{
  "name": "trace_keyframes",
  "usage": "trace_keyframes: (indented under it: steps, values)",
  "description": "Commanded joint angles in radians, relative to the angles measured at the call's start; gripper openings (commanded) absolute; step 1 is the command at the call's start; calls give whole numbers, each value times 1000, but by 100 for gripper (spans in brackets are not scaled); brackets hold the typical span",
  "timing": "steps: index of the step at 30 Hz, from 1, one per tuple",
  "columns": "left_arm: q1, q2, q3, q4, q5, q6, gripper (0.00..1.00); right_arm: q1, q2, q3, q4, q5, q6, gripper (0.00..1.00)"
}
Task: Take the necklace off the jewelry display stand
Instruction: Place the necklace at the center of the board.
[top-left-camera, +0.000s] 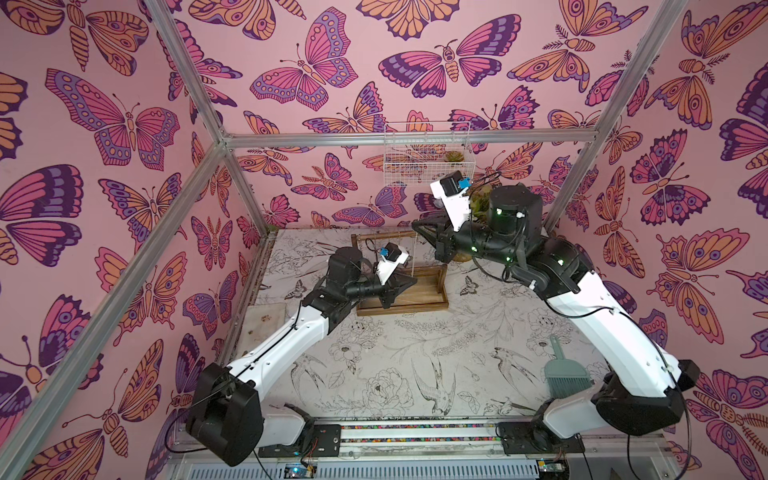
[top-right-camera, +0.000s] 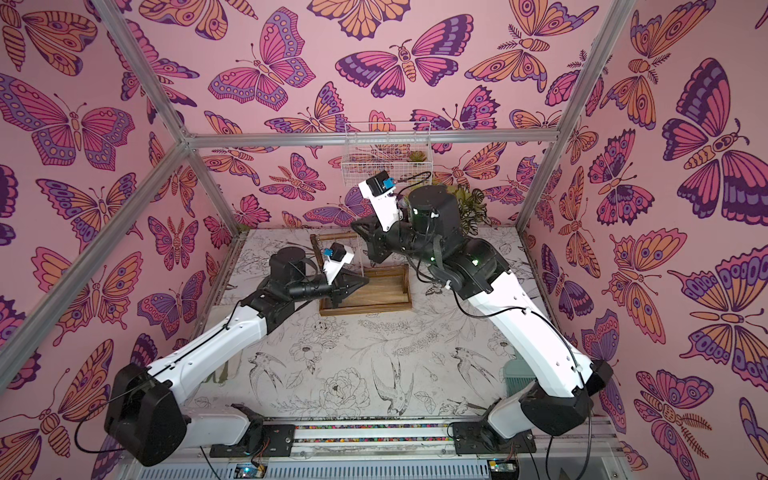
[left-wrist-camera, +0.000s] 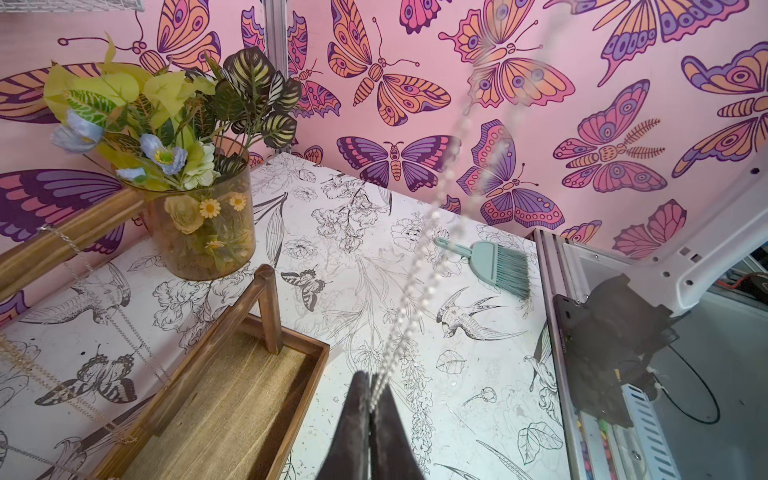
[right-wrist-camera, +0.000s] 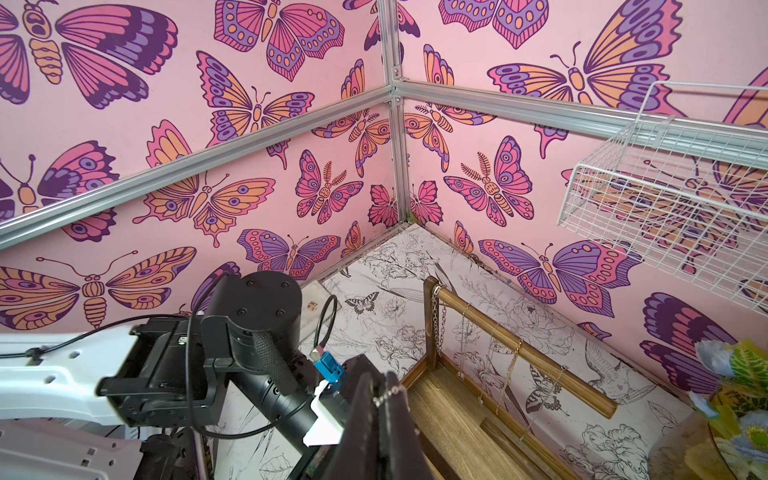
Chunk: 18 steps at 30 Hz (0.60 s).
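By the near right edge of the table (top-left-camera: 399, 345), a teal hand brush (top-left-camera: 562, 371), flat on the top. Further in, toward mid-table, the left gripper (left-wrist-camera: 370, 388), jaws pressed together on a beaded necklace (left-wrist-camera: 420, 257), well above the tray (left-wrist-camera: 232, 399) of the jewelry display stand (top-left-camera: 428, 291). From those tips, the necklace rising steeply (blurred in the left wrist view) toward the right gripper (right-wrist-camera: 380, 387). That one likewise clamped on the necklace, a short bit of it showing at the tips, up near the right end of the top bar (right-wrist-camera: 528, 352). Cannot tell whether the necklace touches that bar. Over the bar, other thin chains (right-wrist-camera: 512, 361), hanging down. Behind, in the far right corner, a vase of flowers (left-wrist-camera: 203, 232). Farthest, on the back wall, a white wire basket (top-left-camera: 428, 166).
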Motion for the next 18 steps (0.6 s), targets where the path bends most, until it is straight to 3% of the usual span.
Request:
trace_keyframes:
  steps: [1, 9, 18]
  values:
    - [-6, -26, -24, 9, -14, -9, 3, 7, -23, -10, 13, -1, 12, 0]
    - [-10, -53, -60, -34, -75, -15, 0, 8, -17, -56, 45, -20, 32, 0]
    - [-11, -211, -165, -140, -181, -36, 0, 7, -8, -193, 150, -56, 105, 0]
